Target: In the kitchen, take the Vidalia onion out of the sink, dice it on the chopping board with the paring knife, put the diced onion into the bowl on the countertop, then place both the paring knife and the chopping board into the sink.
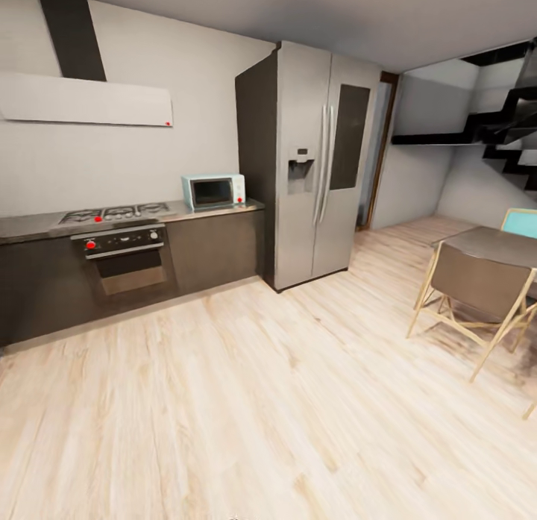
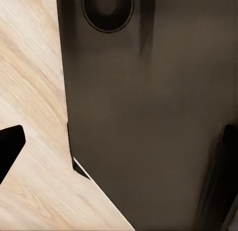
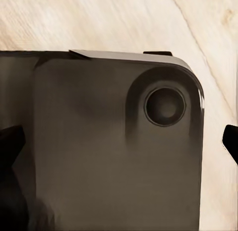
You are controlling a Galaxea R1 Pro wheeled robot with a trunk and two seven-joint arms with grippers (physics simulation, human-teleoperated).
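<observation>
The onion, sink, chopping board, paring knife and bowl are out of view. My left gripper (image 2: 119, 144) is open: its dark fingertips (image 2: 10, 147) sit far apart at the frame's edges, with nothing between them. It hangs over my own dark base (image 2: 148, 102) and the wooden floor (image 2: 29, 82). My right gripper (image 3: 119, 140) is open too, its fingertips (image 3: 10, 141) spread wide above the base (image 3: 99, 156), and it holds nothing.
A dark counter (image 1: 216, 210) with a hob (image 1: 112, 214), an oven (image 1: 123, 259) and a teal microwave (image 1: 214, 192) lines the left wall. Beside it stands a steel fridge (image 1: 313, 162). A dining table (image 1: 492, 244) with chairs (image 1: 477, 289) stands right. Wooden floor (image 1: 261, 393) stretches ahead.
</observation>
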